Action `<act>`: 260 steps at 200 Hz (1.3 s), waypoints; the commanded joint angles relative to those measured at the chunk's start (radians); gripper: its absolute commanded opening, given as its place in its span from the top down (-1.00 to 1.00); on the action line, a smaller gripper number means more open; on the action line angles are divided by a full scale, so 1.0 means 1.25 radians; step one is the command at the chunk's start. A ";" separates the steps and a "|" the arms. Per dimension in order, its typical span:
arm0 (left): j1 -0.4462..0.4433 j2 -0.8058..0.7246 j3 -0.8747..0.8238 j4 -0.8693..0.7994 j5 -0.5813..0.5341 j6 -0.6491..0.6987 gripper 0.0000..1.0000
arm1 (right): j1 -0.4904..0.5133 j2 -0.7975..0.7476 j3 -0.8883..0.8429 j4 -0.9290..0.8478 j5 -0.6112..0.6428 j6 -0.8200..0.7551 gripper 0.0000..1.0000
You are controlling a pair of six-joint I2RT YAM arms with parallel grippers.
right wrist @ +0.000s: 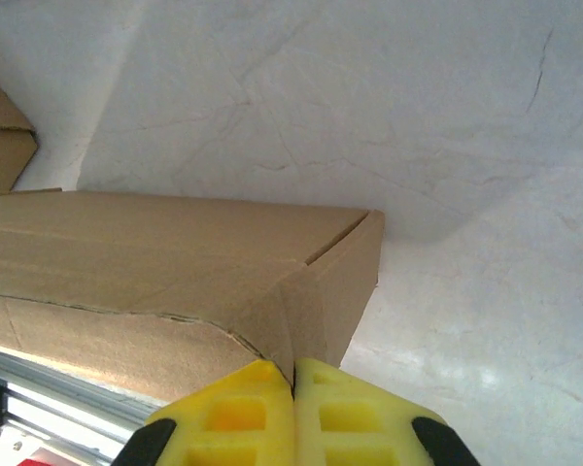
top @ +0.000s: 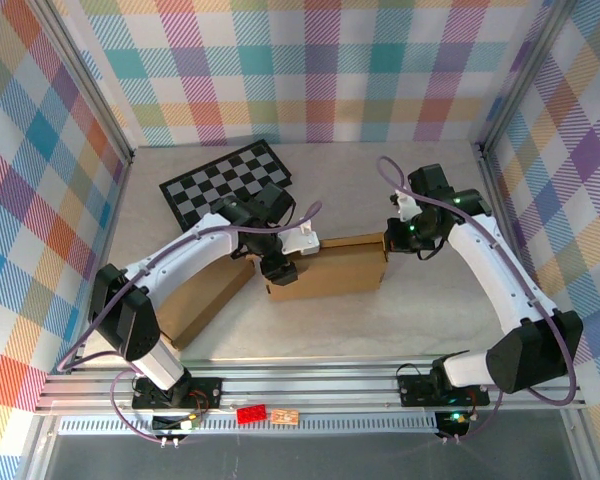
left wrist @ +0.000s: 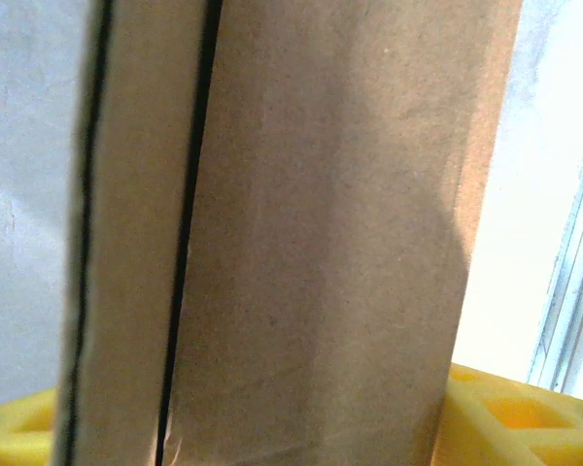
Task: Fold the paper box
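At table (top: pixel 430 330) centre the cardboard box (top: pixel 332 270) looks light, creasable, best gripped at folded edges: left gripper (top: pixel 280 268) clamps its nine-o'clock end, right gripper (top: pixel 396 232) pinches the three-o'clock wall.

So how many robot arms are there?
2. The left arm reaches from the near left to the paper box; the right arm reaches from the near right to its other end.

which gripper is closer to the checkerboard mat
Left. The left gripper is at the left end of the paper box, just in front of the checkerboard mat; the right gripper is at its right end, farther off.
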 commanded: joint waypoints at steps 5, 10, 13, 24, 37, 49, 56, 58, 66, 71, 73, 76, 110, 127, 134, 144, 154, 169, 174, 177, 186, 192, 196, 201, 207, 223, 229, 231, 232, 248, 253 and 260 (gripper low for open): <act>-0.006 0.016 0.039 -0.011 -0.015 -0.026 -0.26 | 0.006 0.003 0.036 -0.072 -0.045 0.074 1.00; -0.007 0.019 0.041 -0.012 -0.016 -0.027 -0.26 | 0.006 0.005 0.039 -0.076 -0.048 0.079 1.00; -0.009 0.020 0.043 -0.012 -0.017 -0.027 -0.26 | 0.006 0.006 0.041 -0.078 -0.050 0.083 1.00; -0.014 0.026 0.048 -0.014 -0.017 -0.029 -0.26 | 0.006 0.012 0.048 -0.086 -0.058 0.092 1.00; -0.020 0.033 0.054 -0.016 -0.020 -0.035 -0.26 | 0.007 0.020 0.056 -0.091 -0.064 0.105 1.00; -0.027 0.041 0.061 -0.018 -0.023 -0.039 -0.26 | 0.007 0.024 0.060 -0.094 -0.067 0.115 1.00; -0.031 0.045 0.066 -0.021 -0.026 -0.041 -0.26 | 0.007 0.025 0.063 -0.093 -0.069 0.121 1.00; -0.032 0.047 0.067 -0.022 -0.027 -0.042 -0.26 | 0.008 0.026 0.064 -0.093 -0.070 0.123 1.00; -0.035 0.051 0.071 -0.023 -0.027 -0.042 -0.25 | 0.007 0.028 0.068 -0.094 -0.073 0.128 1.00; -0.036 0.053 0.074 -0.024 -0.028 -0.044 -0.25 | 0.007 0.031 0.073 -0.094 -0.077 0.132 1.00; -0.036 0.054 0.075 -0.024 -0.029 -0.044 -0.25 | 0.007 0.032 0.075 -0.095 -0.078 0.133 1.00; -0.037 0.055 0.076 -0.024 -0.030 -0.046 -0.25 | 0.007 0.033 0.076 -0.096 -0.079 0.135 1.00; -0.041 0.067 0.091 -0.030 -0.027 -0.051 -0.25 | 0.007 0.051 0.094 -0.103 -0.093 0.151 1.00; -0.042 0.072 0.095 -0.033 -0.028 -0.053 -0.24 | 0.007 0.061 0.108 -0.111 -0.097 0.158 1.00; -0.042 0.073 0.096 -0.033 -0.028 -0.054 -0.24 | 0.007 0.065 0.117 -0.117 -0.094 0.158 1.00; -0.042 0.075 0.098 -0.032 -0.029 -0.054 -0.25 | 0.007 0.069 0.125 -0.123 -0.090 0.161 1.00; -0.043 0.077 0.102 -0.035 -0.028 -0.054 -0.24 | 0.007 0.073 0.133 -0.129 -0.089 0.161 1.00; -0.041 0.080 0.104 -0.036 -0.027 -0.054 -0.24 | 0.006 0.079 0.142 -0.137 -0.092 0.165 1.00; -0.042 0.081 0.105 -0.036 -0.027 -0.053 -0.24 | 0.005 0.081 0.148 -0.139 -0.096 0.168 1.00; -0.043 0.082 0.106 -0.037 -0.027 -0.053 -0.24 | 0.005 0.082 0.151 -0.139 -0.099 0.171 1.00; -0.043 0.084 0.107 -0.039 -0.027 -0.053 -0.24 | 0.005 0.088 0.164 -0.145 -0.104 0.180 1.00; -0.043 0.083 0.108 -0.039 -0.027 -0.053 -0.24 | 0.005 0.096 0.174 -0.153 -0.104 0.183 1.00; -0.043 0.085 0.108 -0.038 -0.027 -0.053 -0.24 | 0.006 0.100 0.181 -0.158 -0.104 0.185 1.00; -0.043 0.085 0.110 -0.039 -0.027 -0.052 -0.24 | 0.006 0.106 0.188 -0.163 -0.104 0.186 1.00; -0.042 0.086 0.113 -0.039 -0.027 -0.051 -0.24 | 0.006 0.109 0.189 -0.165 -0.102 0.189 1.00; -0.043 0.089 0.120 -0.041 -0.022 -0.051 -0.24 | 0.006 0.110 0.186 -0.159 -0.108 0.200 1.00; -0.042 0.089 0.122 -0.043 -0.019 -0.051 -0.24 | 0.005 0.109 0.181 -0.156 -0.113 0.204 1.00; -0.042 0.089 0.123 -0.044 -0.019 -0.051 -0.24 | 0.006 0.109 0.181 -0.155 -0.115 0.207 1.00; -0.042 0.090 0.123 -0.044 -0.019 -0.051 -0.24 | 0.006 0.109 0.181 -0.154 -0.116 0.207 1.00; -0.042 0.091 0.128 -0.046 -0.017 -0.049 -0.24 | 0.006 0.104 0.174 -0.149 -0.123 0.219 1.00; -0.043 0.090 0.127 -0.046 -0.019 -0.048 -0.24 | 0.005 0.102 0.173 -0.149 -0.123 0.221 1.00; -0.042 0.089 0.127 -0.047 -0.020 -0.047 -0.24 | 0.006 0.101 0.174 -0.150 -0.123 0.222 1.00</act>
